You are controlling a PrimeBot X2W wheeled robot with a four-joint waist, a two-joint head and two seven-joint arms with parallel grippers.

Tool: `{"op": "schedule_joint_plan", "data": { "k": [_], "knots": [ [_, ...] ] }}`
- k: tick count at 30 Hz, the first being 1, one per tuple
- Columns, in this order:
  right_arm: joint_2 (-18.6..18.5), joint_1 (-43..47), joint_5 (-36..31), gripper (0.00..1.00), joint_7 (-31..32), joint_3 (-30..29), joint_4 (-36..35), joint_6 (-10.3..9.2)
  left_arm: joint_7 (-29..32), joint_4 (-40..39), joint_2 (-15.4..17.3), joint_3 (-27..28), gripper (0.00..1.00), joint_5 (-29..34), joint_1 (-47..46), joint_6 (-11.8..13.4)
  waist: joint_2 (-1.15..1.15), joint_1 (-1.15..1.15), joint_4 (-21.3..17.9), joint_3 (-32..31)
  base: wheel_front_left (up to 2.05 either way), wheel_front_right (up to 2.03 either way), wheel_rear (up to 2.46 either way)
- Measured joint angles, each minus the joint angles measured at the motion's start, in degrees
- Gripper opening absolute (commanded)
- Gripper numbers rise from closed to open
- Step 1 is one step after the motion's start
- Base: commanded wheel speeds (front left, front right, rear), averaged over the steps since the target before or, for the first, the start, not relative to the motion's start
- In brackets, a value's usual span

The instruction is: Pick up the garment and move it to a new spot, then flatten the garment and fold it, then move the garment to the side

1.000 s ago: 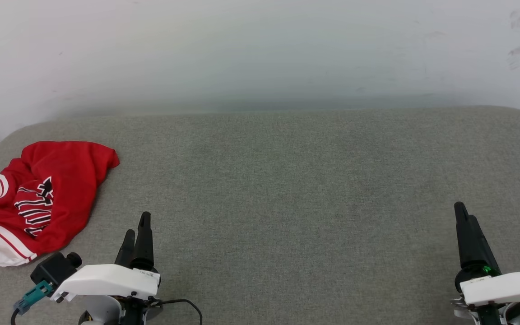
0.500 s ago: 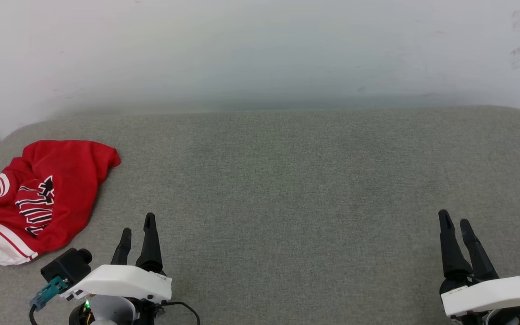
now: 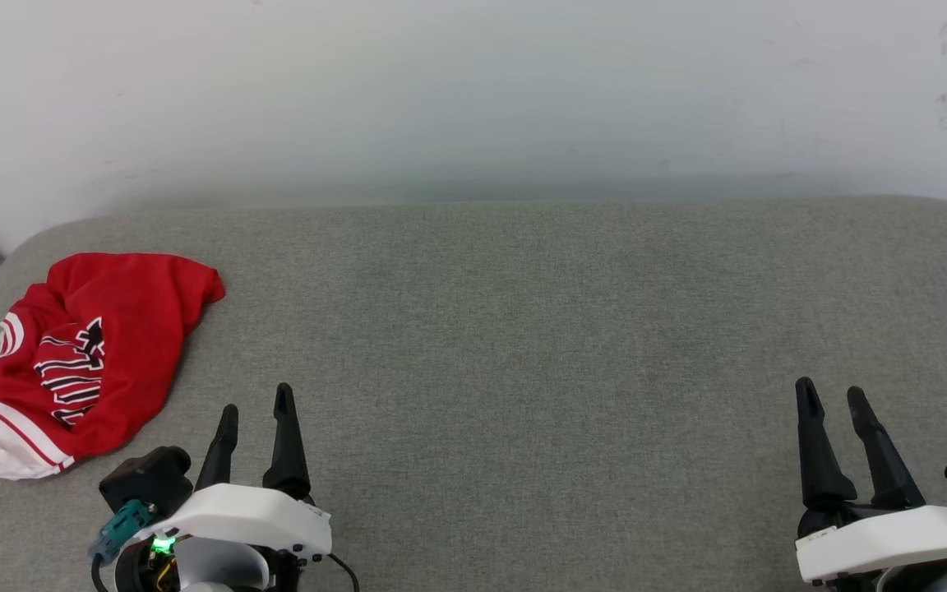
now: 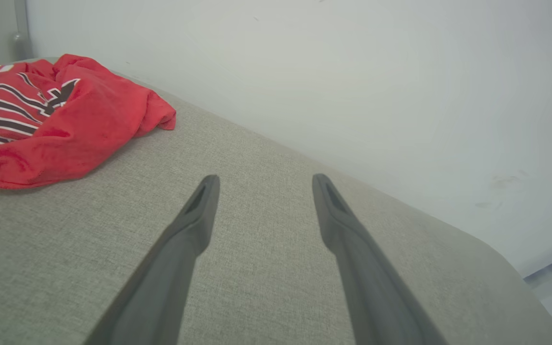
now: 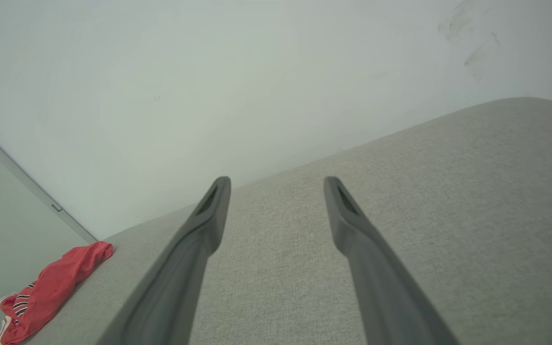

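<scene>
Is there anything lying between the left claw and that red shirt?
Nothing, just bare grey cushion separates the left claw from the red shirt, as the head view shows.

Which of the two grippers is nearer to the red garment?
The left gripper: it hovers open beside the crumpled garment, not touching it. The right gripper is far off at the grey surface's other end.

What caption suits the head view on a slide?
Crumpled red T-shirt on the grey cushion, far left; left gripper and right gripper open, empty.

The red garment [image 3: 103, 345] lies crumpled at the cushion's left end.
</scene>
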Motion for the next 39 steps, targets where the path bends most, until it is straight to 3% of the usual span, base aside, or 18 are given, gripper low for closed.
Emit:
{"op": "schedule_joint_plan", "data": {
  "k": [16, 39],
  "knots": [
    [0.0, 1.4, -9.6, 1.00, -2.4, 0.7, -2.7, 0.00, -2.3, -2.0, 0.3, -2.0, 1.00, 8.7, 0.8, 0.9, 0.00, 0.00, 0.3, -0.1, 0.00, 0.00, 0.00],
    [0.0, 3.2, -18.8, 1.00, -5.1, 0.6, -4.6, 0.00, -5.2, -3.7, -0.4, -2.1, 1.00, 19.3, 2.6, -2.3, 0.00, 0.00, 1.0, 0.2, 0.00, 0.00, 0.00]
  ]
}}
